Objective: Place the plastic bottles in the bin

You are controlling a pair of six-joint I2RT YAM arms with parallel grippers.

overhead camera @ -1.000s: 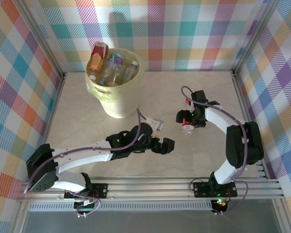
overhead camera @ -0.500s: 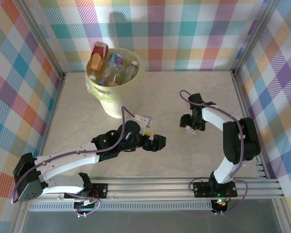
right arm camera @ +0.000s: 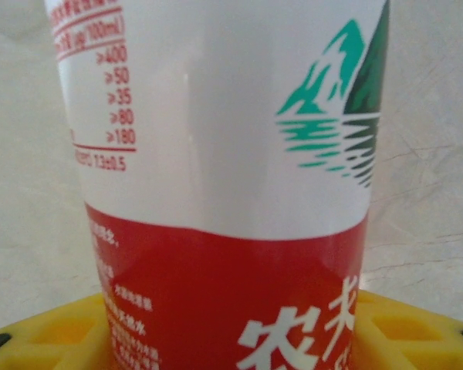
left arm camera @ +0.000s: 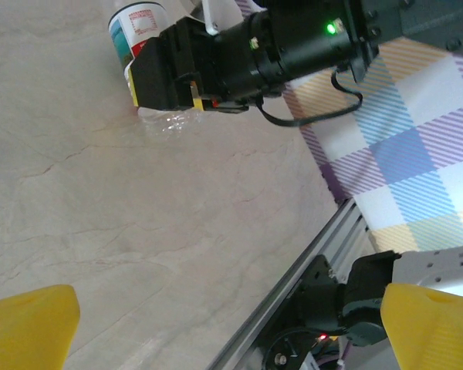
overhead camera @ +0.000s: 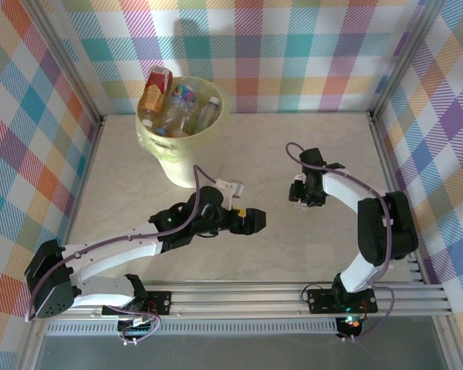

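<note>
Bin [overhead camera: 187,166]: pale yellow. Bottle [right arm camera: 224,193] label: white above red, green mountain motif. Table [overhead camera: 309,247]: beige marble. Walls [overhead camera: 309,46]: multicolour plaid. Left fingers [left arm camera: 23,327]: yellow.

In the left wrist view, the bottle [left arm camera: 136,29] at upper left was cut by the top edge and half hidden behind the right gripper [left arm camera: 170,73]. The left fingers [left arm camera: 23,327] ran off the bottom corners. In the right wrist view, its cap and base lay outside the frame. From above, the bin [overhead camera: 187,169] hid its lower bottles [overhead camera: 174,108].
</note>
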